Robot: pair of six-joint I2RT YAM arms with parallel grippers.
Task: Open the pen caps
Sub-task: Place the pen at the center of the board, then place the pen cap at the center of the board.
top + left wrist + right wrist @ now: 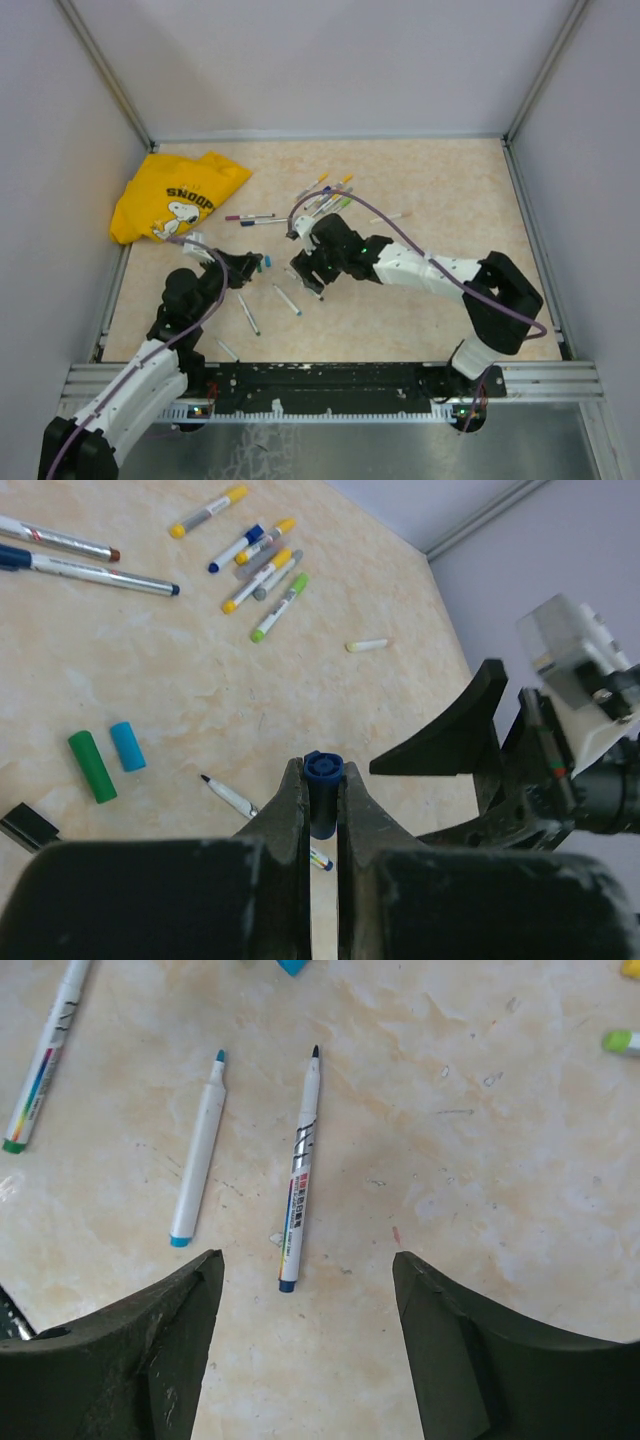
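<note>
We see the left pincer (322, 778) closed on a dark blue cap (323, 765). The cap stands upright between the fingers, lifted off the surface (150, 680). To its left, two loose caps lie on the surface: a green cap (92, 766) and a light blue cap (128, 746), near each other but not touching. Farther away lies a cluster of capped pens (262, 568) with yellow, blue and green caps on them.

The right pincer (305, 1265) stands wide open and holds nothing. Below it, two uncapped pens lie almost parallel on the surface. The dark-tipped pen (300, 1175) lies in the gap between the fingers, and the teal-tipped pen (198, 1150) lies just to its left, apart from it.

In the top view, a yellow Snoopy cloth (180, 200) lies crumpled at the far left corner, well apart from both pincers.
</note>
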